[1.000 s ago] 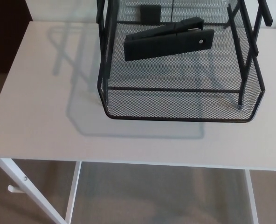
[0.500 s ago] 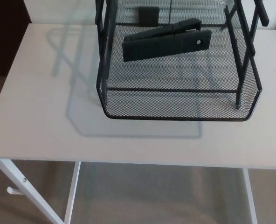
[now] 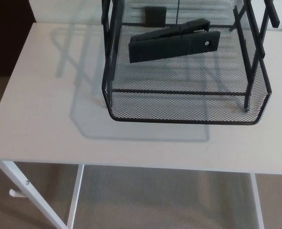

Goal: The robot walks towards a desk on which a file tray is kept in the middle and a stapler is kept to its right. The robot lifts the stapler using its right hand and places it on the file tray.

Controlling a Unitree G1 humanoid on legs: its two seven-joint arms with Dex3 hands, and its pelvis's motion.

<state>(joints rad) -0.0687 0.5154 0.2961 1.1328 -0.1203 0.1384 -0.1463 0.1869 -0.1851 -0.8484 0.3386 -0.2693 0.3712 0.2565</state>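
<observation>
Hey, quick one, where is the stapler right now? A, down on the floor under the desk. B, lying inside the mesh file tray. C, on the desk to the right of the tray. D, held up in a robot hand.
B: the black stapler lies flat on the mesh floor of the file tray, inside its wire walls.

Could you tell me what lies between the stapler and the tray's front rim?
Head view: only bare mesh and a thin crossbar between stapler and rim.
</observation>
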